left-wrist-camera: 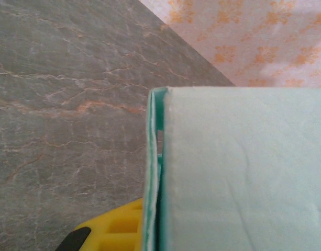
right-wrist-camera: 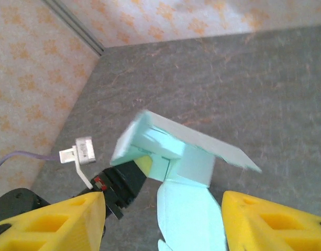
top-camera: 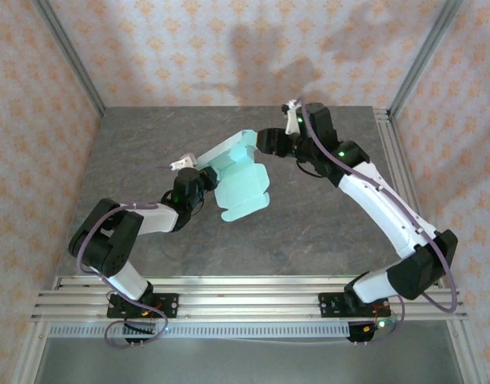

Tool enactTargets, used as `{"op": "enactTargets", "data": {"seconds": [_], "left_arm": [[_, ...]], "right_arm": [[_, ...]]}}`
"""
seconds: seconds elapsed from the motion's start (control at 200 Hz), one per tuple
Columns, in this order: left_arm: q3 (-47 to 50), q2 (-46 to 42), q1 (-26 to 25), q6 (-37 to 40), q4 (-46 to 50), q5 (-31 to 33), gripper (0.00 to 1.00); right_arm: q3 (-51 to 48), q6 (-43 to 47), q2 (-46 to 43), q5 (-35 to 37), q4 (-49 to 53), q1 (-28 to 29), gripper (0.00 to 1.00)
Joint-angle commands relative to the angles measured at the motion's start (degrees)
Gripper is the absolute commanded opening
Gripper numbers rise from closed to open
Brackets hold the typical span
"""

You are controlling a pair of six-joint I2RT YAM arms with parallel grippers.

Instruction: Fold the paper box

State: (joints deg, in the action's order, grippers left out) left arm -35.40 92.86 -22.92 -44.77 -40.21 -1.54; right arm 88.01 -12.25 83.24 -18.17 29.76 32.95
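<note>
Left wrist view: box [left-wrist-camera: 244, 172] runs off the right and bottom edges and covers one side of the left gripper [top-camera: 206, 181]. Yellow finger [left-wrist-camera: 110, 230] cut by the bottom edge.

Right wrist view: right gripper [right-wrist-camera: 163, 222] fingers [right-wrist-camera: 50, 219] cut at the bottom, and the box's lower flap too. Box's upper left corner blurred.

Top view: left fingertips hidden by the box; contact too small to tell.

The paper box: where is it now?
In the top view the paper box is near the centre, between the two grippers: the left gripper pinches its left edge, the open right gripper faces its far end.
</note>
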Motion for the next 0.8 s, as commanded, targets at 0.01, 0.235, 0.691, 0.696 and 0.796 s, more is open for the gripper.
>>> {"op": "enactTargets", "data": {"seconds": [0.01,0.235,0.691,0.696,0.796], "left_arm": [[-0.3,-1.2,-1.1,2.1,2.6,5.9,0.00],[-0.5,-1.5,-2.3,2.8,4.2,7.7,0.00],[-1.1,-1.5,-2.6,3.1,5.4,8.5,0.00],[-1.1,-1.5,-2.6,3.1,5.4,8.5,0.00],[-1.0,-1.3,-2.7,3.1,5.4,8.4,0.00]], "right_arm": [[7.9,5.9,6.2,8.8,9.0,3.7,0.60],[21.0,4.2,18.1,8.5,14.8,6.6,0.59],[22.5,0.0,25.8,5.8,16.0,6.6,0.41],[22.5,0.0,25.8,5.8,16.0,6.6,0.40],[23.0,-0.4,26.6,4.8,16.0,6.6,0.38]]}}
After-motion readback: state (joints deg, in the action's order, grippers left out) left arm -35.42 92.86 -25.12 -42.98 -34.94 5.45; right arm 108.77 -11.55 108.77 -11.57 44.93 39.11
